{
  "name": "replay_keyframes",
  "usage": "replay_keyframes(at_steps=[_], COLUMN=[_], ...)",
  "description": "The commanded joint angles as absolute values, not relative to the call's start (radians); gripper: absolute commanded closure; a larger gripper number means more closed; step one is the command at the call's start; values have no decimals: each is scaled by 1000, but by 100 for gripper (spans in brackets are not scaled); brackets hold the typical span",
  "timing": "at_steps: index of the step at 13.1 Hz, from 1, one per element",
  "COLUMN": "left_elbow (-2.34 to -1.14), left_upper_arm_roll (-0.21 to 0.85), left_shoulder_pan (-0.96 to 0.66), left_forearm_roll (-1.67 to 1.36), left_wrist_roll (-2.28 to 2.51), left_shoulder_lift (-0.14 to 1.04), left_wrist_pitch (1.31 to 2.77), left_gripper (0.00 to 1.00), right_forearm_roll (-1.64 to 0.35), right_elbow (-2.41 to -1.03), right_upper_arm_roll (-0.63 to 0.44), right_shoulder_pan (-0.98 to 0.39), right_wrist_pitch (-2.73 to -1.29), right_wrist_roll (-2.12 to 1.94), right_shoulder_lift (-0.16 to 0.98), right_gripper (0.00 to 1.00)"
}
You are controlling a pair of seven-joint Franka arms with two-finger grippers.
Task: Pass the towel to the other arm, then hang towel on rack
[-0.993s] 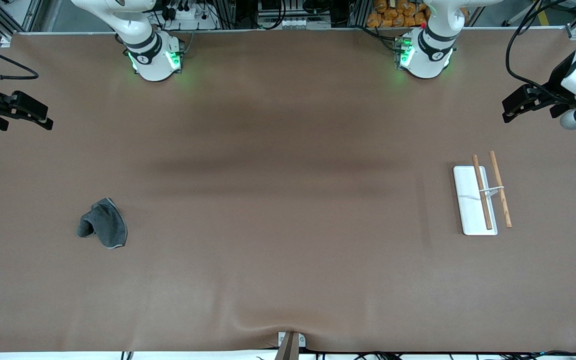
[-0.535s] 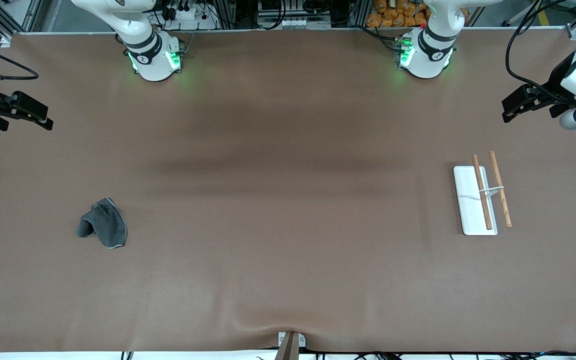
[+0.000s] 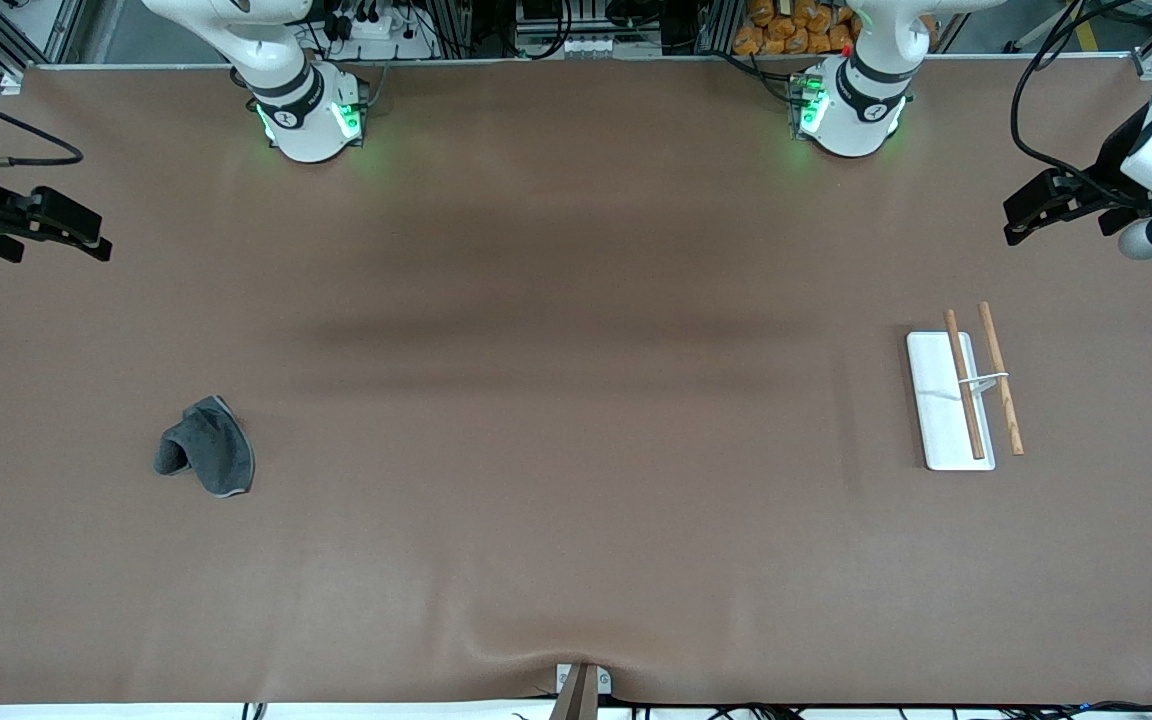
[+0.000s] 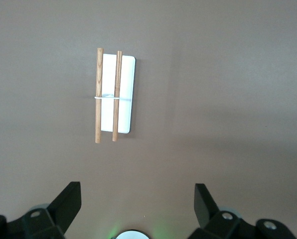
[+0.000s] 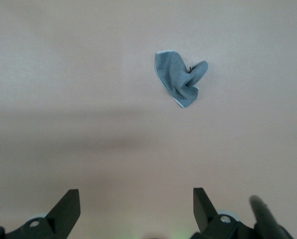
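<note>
The towel, a crumpled dark grey cloth with a paler edge, lies on the brown table toward the right arm's end. The rack, a white base plate with two wooden rods and a wire crosspiece, lies toward the left arm's end. My right gripper hangs open and empty high over the table edge at its own end, well away from the towel. My left gripper is open and empty too, up in the air over its own end of the table.
The brown mat covers the whole table. Both arm bases stand along the edge farthest from the front camera. A small bracket sits at the nearest edge.
The right gripper has shifted very slightly toward the table's middle. Towel, rack and left arm have not moved.
</note>
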State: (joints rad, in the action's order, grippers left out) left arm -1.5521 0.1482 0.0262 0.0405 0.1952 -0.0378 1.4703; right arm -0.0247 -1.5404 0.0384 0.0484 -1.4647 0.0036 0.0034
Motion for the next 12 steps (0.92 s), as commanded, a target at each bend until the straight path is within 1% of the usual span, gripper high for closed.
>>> replay_keyframes(at_steps=[1, 3, 6, 8, 12], left_elbow=[-1542, -1542, -1542, -1552, -1551], left_upper_arm_roll=[152, 152, 152, 152, 152], left_shoulder_pan=[32, 31, 32, 32, 31], left_forearm_roll=[25, 25, 23, 23, 23], left_wrist_roll=[178, 178, 176, 176, 176], left_shoulder_lift=[-35, -35, -34, -34, -34], left_wrist_pitch=[1456, 1456, 1456, 1456, 1456], left_gripper=[0, 0, 0, 0, 0], right_forearm_roll=[-9, 2, 2, 5, 2], right_elbow=[-1525, -1520, -1511, -1509, -1511], right_upper_arm_roll=[32, 31, 25, 25, 25], right_shoulder_pan=[48, 49, 96, 118, 182], right_wrist_pitch=[-1457, -1483, -1624, -1676, -1727], right_wrist_roll=[18, 20, 15, 15, 20], right_shoulder_lift=[53, 125, 218, 274, 360], right_gripper=[0, 0, 0, 0, 0])
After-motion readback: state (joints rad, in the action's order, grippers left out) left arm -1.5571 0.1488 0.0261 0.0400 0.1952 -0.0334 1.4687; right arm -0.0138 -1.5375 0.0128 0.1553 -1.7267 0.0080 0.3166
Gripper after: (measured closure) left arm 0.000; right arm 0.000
